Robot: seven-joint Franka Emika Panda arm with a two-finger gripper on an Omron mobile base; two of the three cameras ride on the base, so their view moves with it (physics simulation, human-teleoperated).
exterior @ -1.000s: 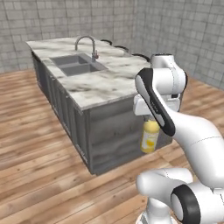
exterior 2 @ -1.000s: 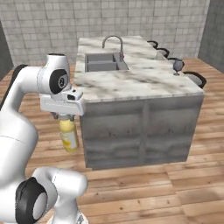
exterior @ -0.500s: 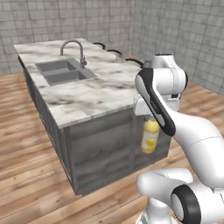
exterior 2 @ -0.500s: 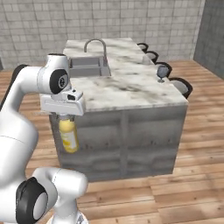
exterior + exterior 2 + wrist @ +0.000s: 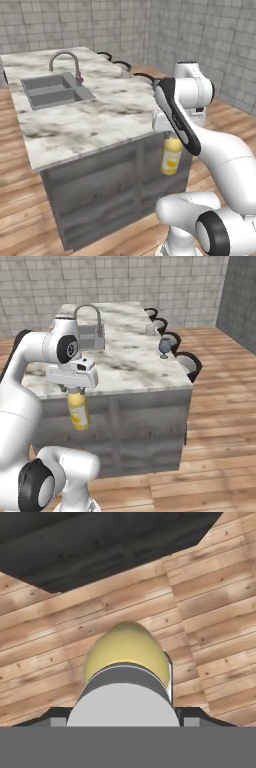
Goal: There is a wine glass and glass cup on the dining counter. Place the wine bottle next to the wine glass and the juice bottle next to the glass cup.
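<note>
Gripper: clamped on the juice bottle's cap, bottle hanging upright.
Juice bottle: in the air, off the dining counter's near end.
Wine glass: counter's stool-side edge.

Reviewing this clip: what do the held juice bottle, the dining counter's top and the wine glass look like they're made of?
Juice bottle: clear plastic or glass, yellow liquid showing through, matte grey cap; which one isn't clear.
Dining counter: polished white marble look with grey-brown veins; dark grey panelled sides.
Wine glass: grey translucent glass, judging by its see-through bowl.
</note>
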